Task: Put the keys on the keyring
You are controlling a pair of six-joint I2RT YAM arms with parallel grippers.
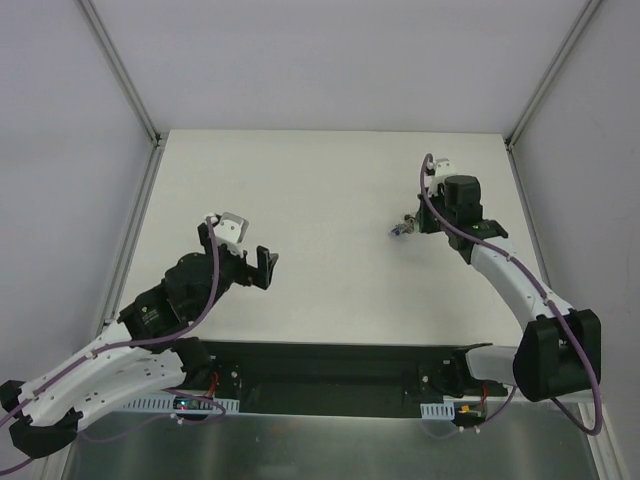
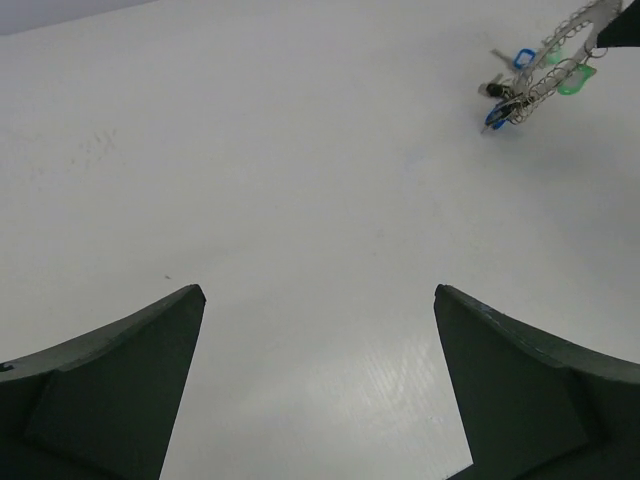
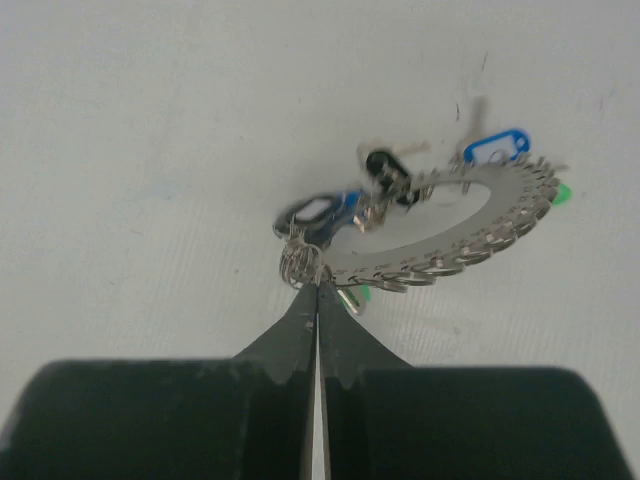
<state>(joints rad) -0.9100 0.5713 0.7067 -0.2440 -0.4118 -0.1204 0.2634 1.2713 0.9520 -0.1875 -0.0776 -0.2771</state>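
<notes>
Keyring (image 3: 480, 215), grey, toothed, fringed with keys (image 3: 497, 147), pinched in right jaws; left jaws wide.

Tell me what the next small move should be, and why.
Probably lower the right hand and set the keyring on the table. That hand is shut on its rim, the keys in view all appear to hang from it, and the left hand is open, empty and well away.

Lab test cell: white table (image 1: 320, 200), plain framed walls (image 1: 60, 150)
</notes>
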